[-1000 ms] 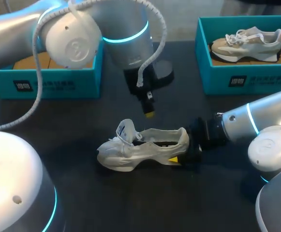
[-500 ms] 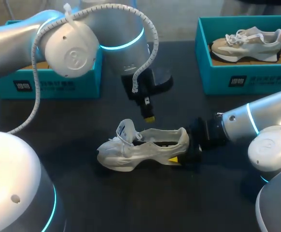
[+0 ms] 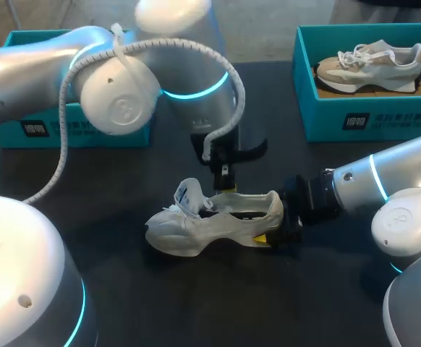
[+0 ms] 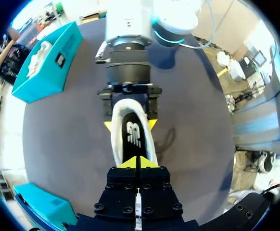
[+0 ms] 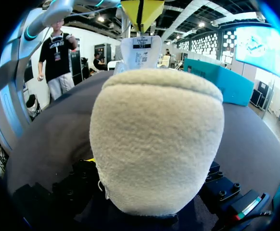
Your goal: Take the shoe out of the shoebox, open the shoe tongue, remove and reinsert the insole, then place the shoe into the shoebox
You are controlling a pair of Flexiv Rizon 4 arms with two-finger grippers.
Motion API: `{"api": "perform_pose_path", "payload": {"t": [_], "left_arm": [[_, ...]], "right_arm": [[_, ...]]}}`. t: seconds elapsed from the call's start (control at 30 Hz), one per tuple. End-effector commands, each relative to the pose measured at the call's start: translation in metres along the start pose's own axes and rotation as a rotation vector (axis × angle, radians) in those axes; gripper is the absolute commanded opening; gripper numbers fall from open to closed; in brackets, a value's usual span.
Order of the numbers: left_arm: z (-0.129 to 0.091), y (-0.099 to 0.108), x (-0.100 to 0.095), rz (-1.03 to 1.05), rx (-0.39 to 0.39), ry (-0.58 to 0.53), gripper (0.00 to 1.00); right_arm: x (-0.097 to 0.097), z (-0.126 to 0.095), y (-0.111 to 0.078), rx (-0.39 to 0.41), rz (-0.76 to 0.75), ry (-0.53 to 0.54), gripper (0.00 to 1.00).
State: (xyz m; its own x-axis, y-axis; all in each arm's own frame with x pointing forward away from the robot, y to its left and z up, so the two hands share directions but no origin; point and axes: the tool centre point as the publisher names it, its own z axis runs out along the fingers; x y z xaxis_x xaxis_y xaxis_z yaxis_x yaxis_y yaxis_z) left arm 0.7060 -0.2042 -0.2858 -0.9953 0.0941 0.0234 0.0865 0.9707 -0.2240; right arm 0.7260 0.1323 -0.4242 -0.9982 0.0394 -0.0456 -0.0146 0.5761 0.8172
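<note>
The left fingers (image 4: pixel 129 163), pressed together and empty, are dropping toward the opening of the shoe (image 3: pixel 210 220) at mid-worktop (image 3: pixel 196 303), while the right fingers (image 3: pixel 262 237) are clamping its heel; insole removal is likely beginning.

Even, fairly bright light, probably from overhead. The white shoe (image 3: pixel 196 228) throws a soft shadow on the dark table (image 3: pixel 218 303). Mild glare sits on the left arm (image 3: pixel 116 101) shell, whose cyan ring glows.
</note>
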Motion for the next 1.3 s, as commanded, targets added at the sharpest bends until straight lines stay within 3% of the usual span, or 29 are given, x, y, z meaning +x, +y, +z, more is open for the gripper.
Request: {"api": "perform_pose_path", "payload": {"t": [0.03, 0.6, 1.3], "left_arm": [[0.017, -0.006, -0.005, 0.018, -0.005, 0.018, 0.00], [0.077, -0.016, -0.009, 0.080, -0.029, 0.072, 0.00], [0.104, -0.001, 0.006, 0.109, -0.037, 0.141, 0.00]], "right_arm": [[-0.001, 0.004, 0.000, 0.003, 0.001, -0.002, 0.00], [-0.001, 0.004, 0.000, 0.003, 0.001, -0.002, 0.00], [-0.001, 0.004, 0.000, 0.003, 0.001, -0.002, 0.00]]}}
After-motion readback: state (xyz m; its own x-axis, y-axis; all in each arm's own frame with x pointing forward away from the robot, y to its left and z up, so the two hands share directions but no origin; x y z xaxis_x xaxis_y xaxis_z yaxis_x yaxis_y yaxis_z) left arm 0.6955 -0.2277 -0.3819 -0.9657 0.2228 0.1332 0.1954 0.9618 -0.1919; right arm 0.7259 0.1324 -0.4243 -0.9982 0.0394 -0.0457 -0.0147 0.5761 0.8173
